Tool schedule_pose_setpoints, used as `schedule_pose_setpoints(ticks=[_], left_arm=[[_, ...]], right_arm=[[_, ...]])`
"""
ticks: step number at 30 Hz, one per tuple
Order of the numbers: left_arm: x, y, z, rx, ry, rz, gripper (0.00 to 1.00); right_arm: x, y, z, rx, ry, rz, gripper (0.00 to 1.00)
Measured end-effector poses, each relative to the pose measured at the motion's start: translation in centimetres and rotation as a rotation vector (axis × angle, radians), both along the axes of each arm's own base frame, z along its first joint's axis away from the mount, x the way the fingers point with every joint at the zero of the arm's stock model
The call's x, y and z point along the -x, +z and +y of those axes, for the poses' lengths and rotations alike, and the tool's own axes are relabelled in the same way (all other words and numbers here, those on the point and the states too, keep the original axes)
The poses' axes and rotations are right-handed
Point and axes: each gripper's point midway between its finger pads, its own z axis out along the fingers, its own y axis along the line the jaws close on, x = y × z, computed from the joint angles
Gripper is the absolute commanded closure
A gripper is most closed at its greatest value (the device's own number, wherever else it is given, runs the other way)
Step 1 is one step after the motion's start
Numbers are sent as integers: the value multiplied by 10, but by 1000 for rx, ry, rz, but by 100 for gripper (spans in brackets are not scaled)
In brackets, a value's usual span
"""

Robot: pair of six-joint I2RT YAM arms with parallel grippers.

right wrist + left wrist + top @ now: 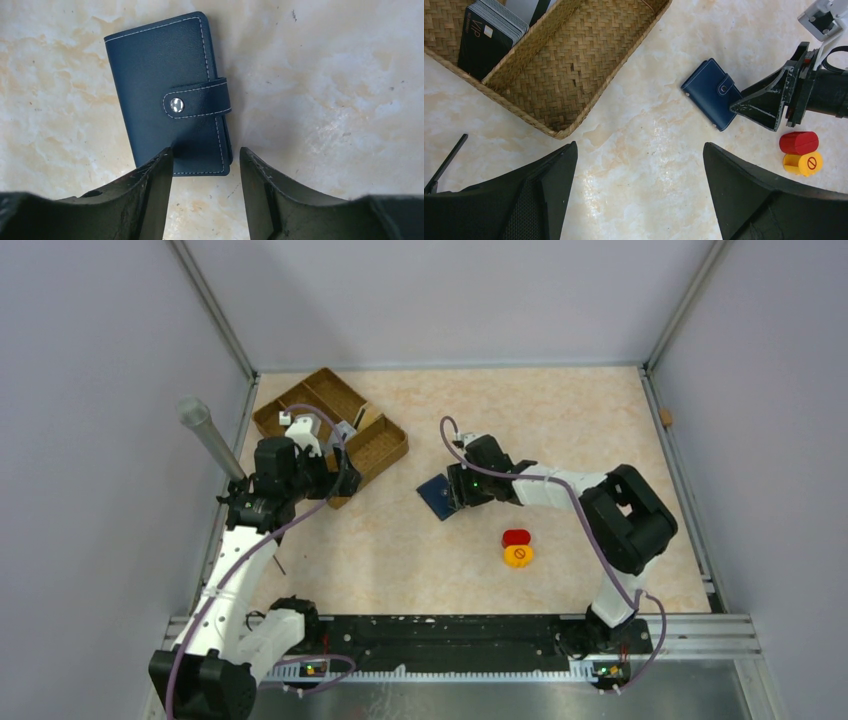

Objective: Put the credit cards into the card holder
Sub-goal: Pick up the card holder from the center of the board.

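Observation:
The card holder (167,90) is a dark navy case, folded and snapped shut, lying flat on the marble table (437,496) (712,92). My right gripper (206,150) (458,490) hovers at its near end, half open and closing. The left fingertip (162,160) overlaps the holder's near edge and the other stands just beyond its corner; nothing is gripped. The credit cards (489,35) stand as a dark stack in one compartment of the woven tray (549,130). My left gripper (640,145) (332,480) hangs wide open over bare table beside the tray's corner.
The brown woven divided tray (330,390) stands at the back left. A red round piece (516,537) and a yellow one (518,556) lie in front of the right gripper. A grey post (210,438) leans at the left wall.

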Motion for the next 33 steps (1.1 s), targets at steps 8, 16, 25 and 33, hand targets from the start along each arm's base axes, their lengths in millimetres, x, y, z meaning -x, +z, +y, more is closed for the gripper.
schedule_pose_setpoints(ticks=[8,16,25,33], left_arm=[[0,0,0,2,-2,1,1],[10,-3,-23,165,-25,21,1],[34,-24,-79,457,-108,94,1],[42,31,-99,613,-227,-52,1]], right_arm=[[0,-6,9,-24,24,21,86],[-2,-1,21,-108,3,39,100],[35,25,30,-333,47,68,100],[54,142,40,-665,124,-123,100]])
